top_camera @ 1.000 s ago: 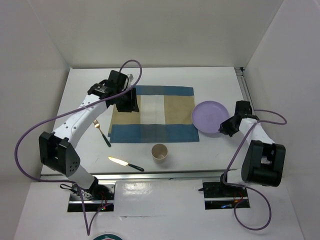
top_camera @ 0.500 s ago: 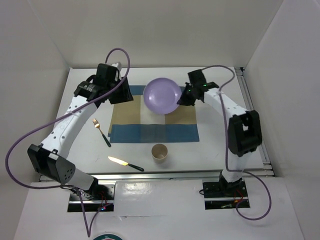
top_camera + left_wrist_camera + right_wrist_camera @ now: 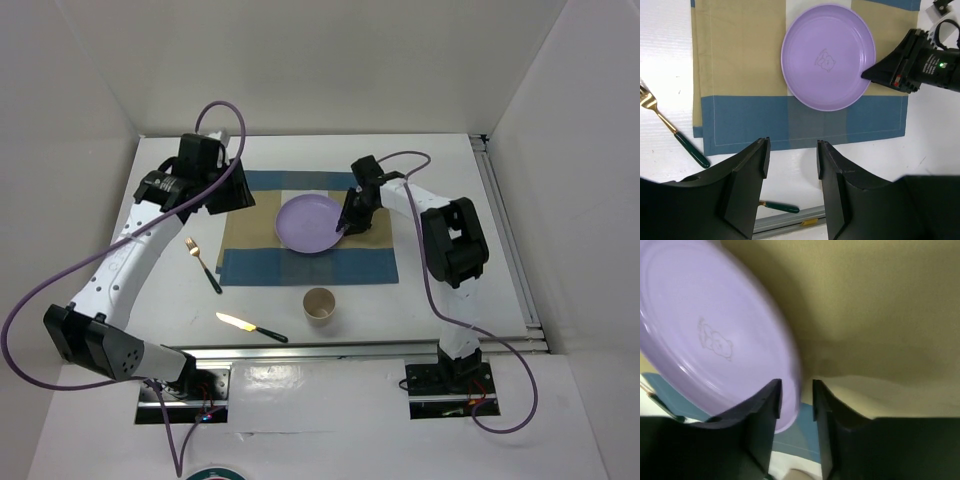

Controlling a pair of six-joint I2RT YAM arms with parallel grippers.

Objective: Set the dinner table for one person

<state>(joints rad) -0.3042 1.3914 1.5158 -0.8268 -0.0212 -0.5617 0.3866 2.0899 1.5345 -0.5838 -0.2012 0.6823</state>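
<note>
On the white dinner table (image 3: 380, 310) filling mid-frame, a knife (image 3: 250, 326), paper cup (image 3: 319, 303) and fork (image 3: 203, 264) lie nearest. Beyond them, the right gripper (image 3: 796, 385) is letting go of the purple plate's (image 3: 308, 222) right rim over the placemat (image 3: 300, 265). The left gripper (image 3: 792, 145) hovers agape, hiding the placemat's upper-left corner.

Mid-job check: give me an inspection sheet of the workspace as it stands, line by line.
Surface: white dinner table, blue-and-tan placemat spread at centre.
Job's things: purple plate over the placemat, fully down or not cannot tell; fork left of the placemat; knife near the front edge; paper cup upright in front of the placemat.
Clutter: nothing seen.
Grippers: right gripper letting go of the plate's rim; left gripper open, empty, above the placemat's far left corner.
Cables: purple cables loop off both arms, clear of the tableware.
Surroundings: plain white walls on three sides.
</note>
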